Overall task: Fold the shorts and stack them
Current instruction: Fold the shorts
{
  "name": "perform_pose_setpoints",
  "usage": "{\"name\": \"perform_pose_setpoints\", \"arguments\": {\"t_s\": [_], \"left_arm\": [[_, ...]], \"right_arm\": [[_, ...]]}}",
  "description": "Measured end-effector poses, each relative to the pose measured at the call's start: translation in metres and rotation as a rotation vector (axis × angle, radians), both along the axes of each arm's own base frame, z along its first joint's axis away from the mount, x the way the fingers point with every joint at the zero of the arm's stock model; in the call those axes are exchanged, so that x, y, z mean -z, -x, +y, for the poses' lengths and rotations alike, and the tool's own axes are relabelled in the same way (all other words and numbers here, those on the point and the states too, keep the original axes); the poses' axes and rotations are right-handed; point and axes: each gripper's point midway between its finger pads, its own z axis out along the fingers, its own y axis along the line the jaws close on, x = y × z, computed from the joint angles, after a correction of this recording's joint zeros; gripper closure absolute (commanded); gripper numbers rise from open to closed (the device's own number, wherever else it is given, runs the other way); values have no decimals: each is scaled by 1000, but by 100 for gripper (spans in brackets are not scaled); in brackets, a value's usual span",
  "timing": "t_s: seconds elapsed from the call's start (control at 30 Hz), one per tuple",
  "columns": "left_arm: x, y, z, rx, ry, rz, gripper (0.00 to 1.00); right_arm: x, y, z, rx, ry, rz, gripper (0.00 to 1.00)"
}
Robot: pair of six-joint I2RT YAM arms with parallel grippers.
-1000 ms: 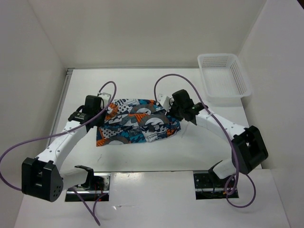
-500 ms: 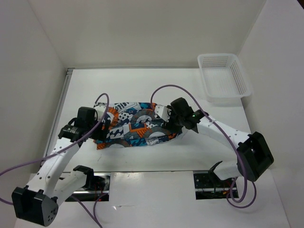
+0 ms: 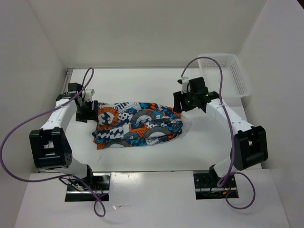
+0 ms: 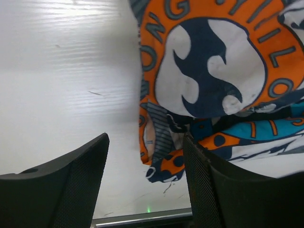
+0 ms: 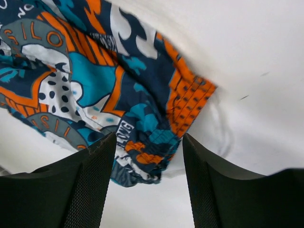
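Shorts (image 3: 137,124) lie folded in a long, slightly rumpled bundle at the middle of the bench (image 3: 142,85), running left to right with the patchwork print facing up. Half a second ago both arms were bent low over the fabric, one at each end. Now each has let go and drawn outward.

The left pincer (image 3: 87,108) sits at the left end of the bundle. In its wrist view the jaws stand apart with nothing between them, and the orange-ringed emblem and the cloth's edge show beneath. The left arm has swung from a low diagonal reach to a line along the left edge of the bench.

The right pincer (image 3: 183,102) has moved toward the far side and now sits by the bundle's far right corner. It too is released: its wrist view shows both fingers spread and an orange dotted hem beneath them.

Since a second ago the bundle has slid a little toward the near edge. The white mesh basket (image 3: 236,71) is unmoved in the far right corner, now crossed by a purple cable (image 3: 209,59).
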Motion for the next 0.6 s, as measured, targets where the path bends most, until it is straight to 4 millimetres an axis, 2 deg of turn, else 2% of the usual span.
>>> {"name": "perform_pose_setpoints", "arguments": {"t_s": [0.07,0.13,0.17,0.23,0.37,0.43,0.5,0.53,0.57,0.6], "left_arm": [[3,1,-7,18,26,17,29],[9,8,-15,34,58,60,29],[11,12,-21,47,77,84,25],[13,19,-31,66,116,119,25],[10,31,-48,102,167,172,24],[7,33,-56,127,173,194,29],[7,38,-68,172,164,220,40],[8,43,-75,200,158,239,58],[10,48,-80,220,152,258,68],[12,54,-86,243,149,277,77]], "right_arm": [[13,8,2,36,-25,74,37],[26,17,3,57,-33,136,33],[33,23,2,67,-32,169,32],[43,31,1,77,-27,215,32],[52,38,0,93,-31,263,32],[54,42,1,91,-43,283,34],[59,49,3,84,-57,311,57],[62,54,4,84,-69,334,69],[64,58,5,81,-73,347,86],[66,61,6,81,-82,363,93]]}}
